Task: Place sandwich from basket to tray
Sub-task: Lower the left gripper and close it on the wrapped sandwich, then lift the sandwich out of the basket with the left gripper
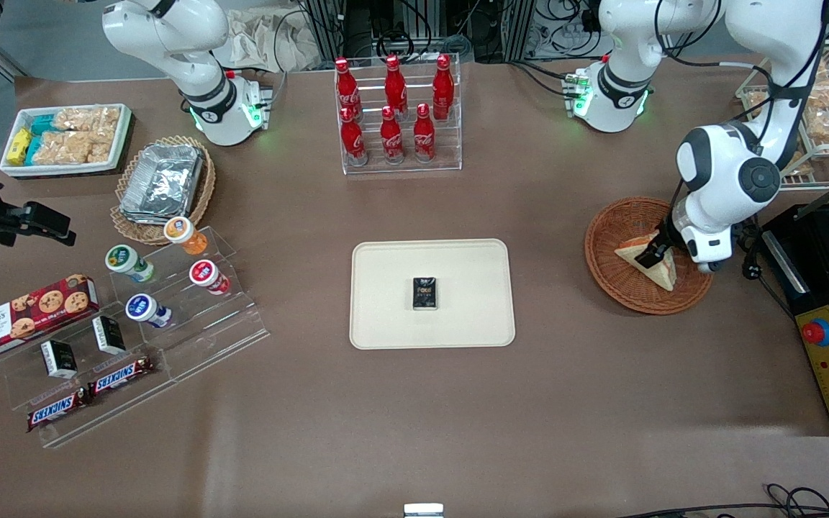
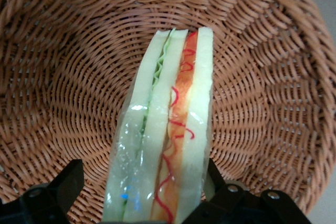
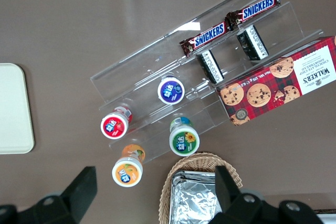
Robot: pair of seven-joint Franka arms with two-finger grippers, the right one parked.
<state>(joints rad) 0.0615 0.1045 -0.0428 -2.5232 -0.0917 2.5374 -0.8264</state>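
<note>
One sandwich (image 1: pixel 649 260) sits inside the round brown basket (image 1: pixel 612 277), toward the working arm's end of the table. The gripper (image 1: pixel 653 256) is down in the basket, right on the sandwich. From the wrist camera, the sandwich (image 2: pixel 165 140) stands on its edge between the two black fingers (image 2: pixel 60 190), one on each side of it. One finger is a little apart from the bread and the other sits right next to it, so the fingers are spread around the sandwich and not squeezing it tight yet. You can see the white bread with green, orange and red layers, and shiny wrap on it. The woven basket (image 2: pixel 273 103) is all around it. The cream tray (image 1: pixel 386 302) lies flat in the middle of the table, well apart from the basket. A small black box (image 1: pixel 425 293) rests on the tray.
</note>
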